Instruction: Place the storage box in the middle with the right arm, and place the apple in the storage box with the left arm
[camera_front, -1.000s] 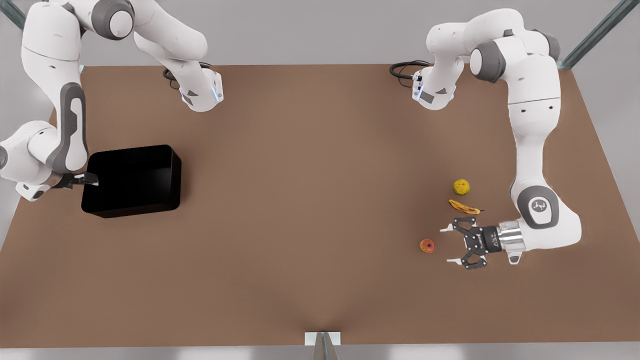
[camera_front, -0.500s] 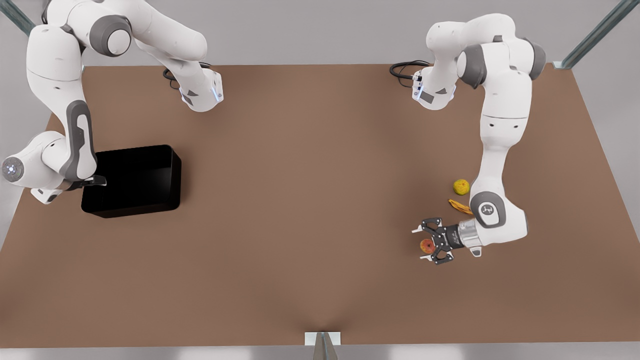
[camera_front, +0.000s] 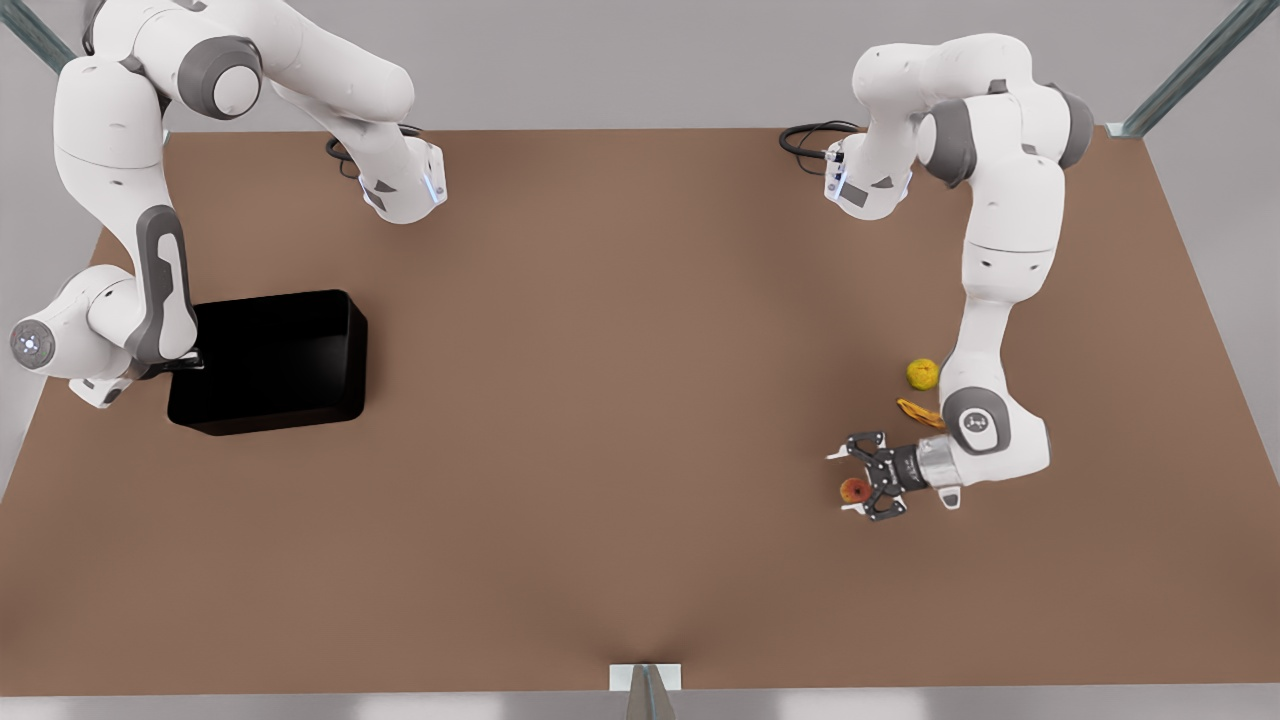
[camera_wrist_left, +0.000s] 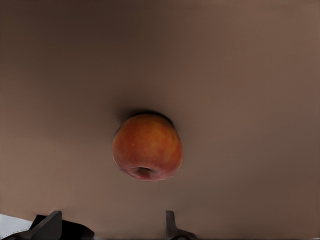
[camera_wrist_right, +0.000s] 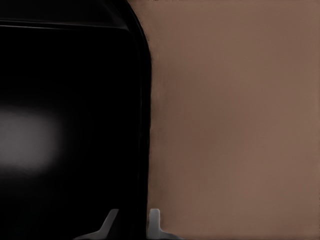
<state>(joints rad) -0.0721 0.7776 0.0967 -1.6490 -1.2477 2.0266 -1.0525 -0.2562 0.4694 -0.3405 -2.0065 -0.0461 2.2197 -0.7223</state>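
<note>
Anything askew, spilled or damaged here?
Nothing stands out. The glossy black storage box sits upright at the right pincer; the red-orange apple lies intact between the left pincer's open fingers.

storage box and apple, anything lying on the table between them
Nothing: in the front view the table is bare brown between the storage box and the apple.

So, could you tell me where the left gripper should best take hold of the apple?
Across its widest part, probably from above: the apple is round, lying free on the table with its dimple facing up, and the open left gripper already straddles it.
</note>
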